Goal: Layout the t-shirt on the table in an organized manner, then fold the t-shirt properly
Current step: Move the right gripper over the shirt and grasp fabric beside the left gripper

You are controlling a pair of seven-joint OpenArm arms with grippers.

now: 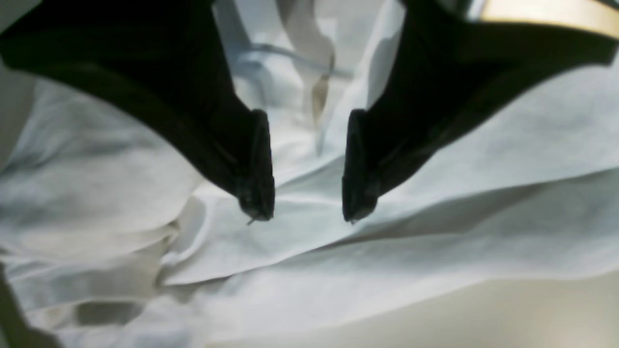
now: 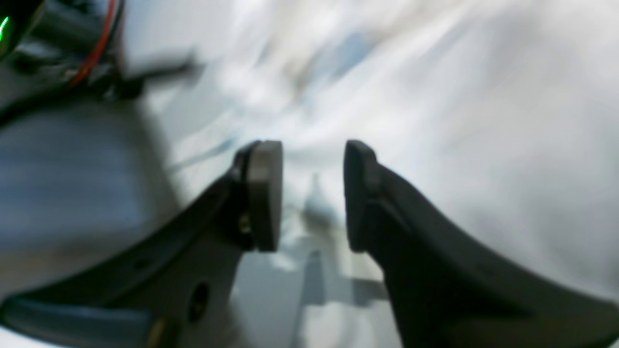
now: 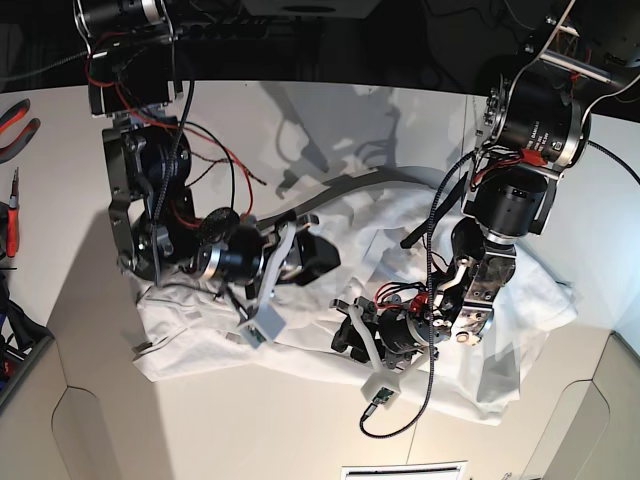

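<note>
The white t-shirt [image 3: 470, 370] lies crumpled and wrinkled across the middle of the table [image 3: 400, 110]. My left gripper [image 3: 350, 335], on the right side of the base view, hovers low over the shirt's middle. In the left wrist view its black fingers [image 1: 256, 164] stand apart over folds of the t-shirt [image 1: 435, 217], and the left gripper [image 1: 307, 212] holds nothing. My right gripper [image 3: 315, 250] is over the shirt's upper middle. The right wrist view is blurred, but the right gripper [image 2: 313, 193] is open above the white t-shirt [image 2: 483, 121], with nothing between its pads.
Red-handled pliers [image 3: 15, 125] and other tools [image 3: 10, 230] lie at the table's left edge. Bare table [image 1: 483, 319] shows beside the shirt's edge in the left wrist view. Both arms' cables hang over the cloth. The table's front edge has angled corners.
</note>
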